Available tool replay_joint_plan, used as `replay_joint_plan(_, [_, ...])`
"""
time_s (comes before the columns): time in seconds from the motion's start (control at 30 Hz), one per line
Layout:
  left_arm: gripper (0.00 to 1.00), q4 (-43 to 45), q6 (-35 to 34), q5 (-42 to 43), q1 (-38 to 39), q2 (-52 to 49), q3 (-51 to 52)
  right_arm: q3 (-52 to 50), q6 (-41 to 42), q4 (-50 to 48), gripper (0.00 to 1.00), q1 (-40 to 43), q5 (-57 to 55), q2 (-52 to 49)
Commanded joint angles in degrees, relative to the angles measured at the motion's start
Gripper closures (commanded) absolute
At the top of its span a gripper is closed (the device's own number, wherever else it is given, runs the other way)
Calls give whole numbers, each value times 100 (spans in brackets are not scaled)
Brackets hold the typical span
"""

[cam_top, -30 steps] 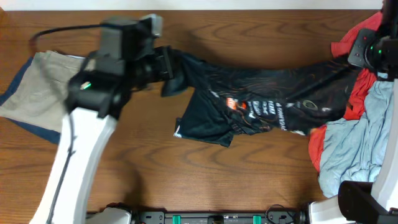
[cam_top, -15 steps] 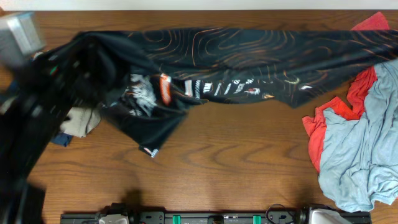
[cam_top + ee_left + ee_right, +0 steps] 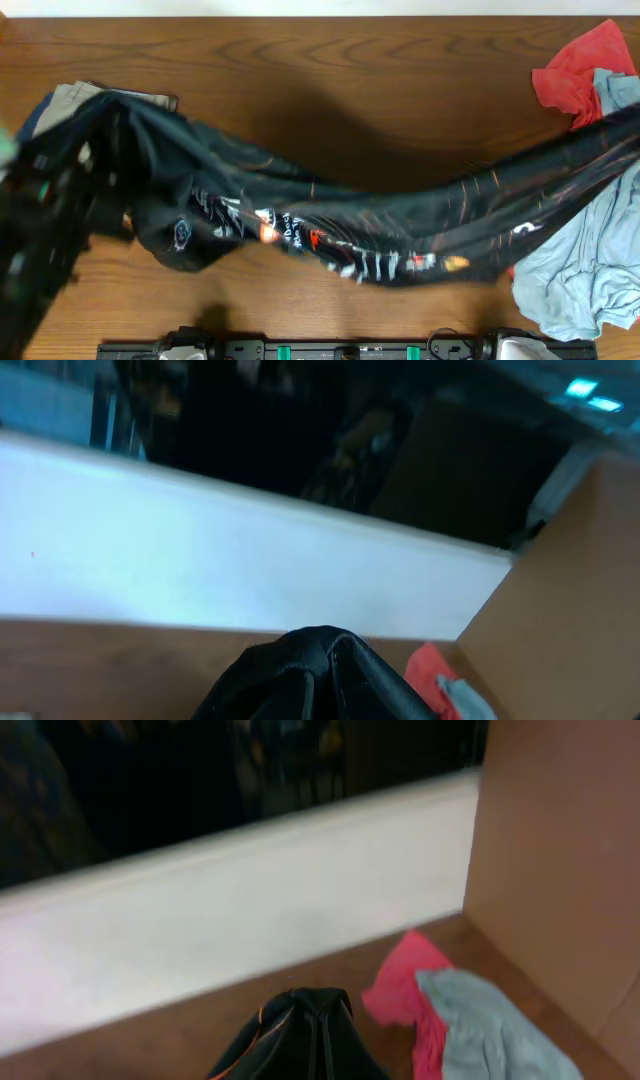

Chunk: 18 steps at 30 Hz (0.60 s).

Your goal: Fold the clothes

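Across the table [image 3: 360, 70], from its left end to its right edge, the black jersey [image 3: 400, 235] hangs stretched in one long band. It sags in the middle toward the table's near edge, with white lettering and orange-red patches on the low part. The overhead view is blurred, so I can't tell if the sag touches the wood. The left arm [image 3: 40, 240] is a dark smear at the table's left end, where the jersey bunches. The left gripper is clamped fully closed on that end. Its wrist view shows gathered black cloth at bottom centre, with the fingers covered by it. The right gripper is also closed tight on the jersey, with black cloth and orange lines gathered where its fingers sit; it is off the overhead view past the table's right edge. Tan trousers [image 3: 65, 97] lie at the table's far left corner, partly under the jersey. A red garment [image 3: 572, 68] is at the far right corner and a light-blue garment [image 3: 580, 275] at the near right, with the jersey passing above both.
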<state>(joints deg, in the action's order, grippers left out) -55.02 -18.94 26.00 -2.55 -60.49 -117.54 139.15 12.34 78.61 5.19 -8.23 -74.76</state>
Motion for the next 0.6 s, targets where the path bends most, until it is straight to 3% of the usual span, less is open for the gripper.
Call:
replay_joint_plan(0.0, [94, -31, 179, -9, -33, -739, 31, -52, -192, 118, 99, 48, 426, -782])
replay_joint_plan(0.2, [94, 269, 549, -9, -33, -2218, 31, -52, -321, 48, 99, 42, 721, -2159])
replay_joint_plan(0.37, [94, 1563, 474, -11, -35, -3399, 28, -52, -129, -975, 99, 44, 721, -3178])
replay_joint_plan(0.57, [94, 3779, -1259, -7, -289, -4063, 28, -42, -37, -2559, 99, 59, 723, -3453])
